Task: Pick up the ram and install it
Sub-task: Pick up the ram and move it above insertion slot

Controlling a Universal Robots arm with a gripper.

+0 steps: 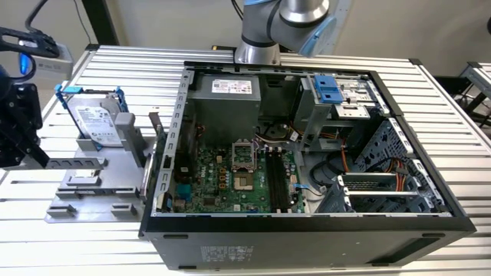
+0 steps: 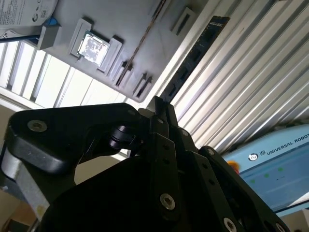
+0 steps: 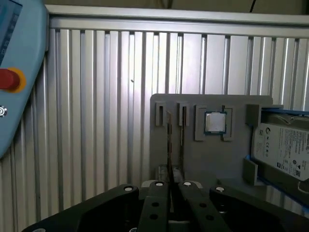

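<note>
Gripper (image 2: 159, 107) fingers are pressed together on the near end of the ram (image 2: 195, 55), which juts straight out past the fingertips as a thin dark stick. In the exterior view the gripper sits at the far left edge, over the ribbed table (image 1: 138, 63). In the second wrist view the stick looks clear of the grey fixture (image 1: 84, 190) (though the first wrist view sees it edge-on, in line with one of the fixture's narrow slots, so I cannot be sure).

Further along, the fixture carries a processor chip (image 3: 215, 122) and the hard drive (image 1: 96, 121) in its blue bracket. Rightward again stands the open computer case (image 1: 307, 230), with the motherboard (image 1: 222, 184) on its floor and the long black memory slots (image 1: 280, 178) well apart from the gripper.

My judgement is that the step in hand is the carry. With only one end pinched, the stick has leverage against the grip, so firm pressure and smooth, slow travel matter. It should clear the case's wall and stay parallel to the slots, never twisted.
</note>
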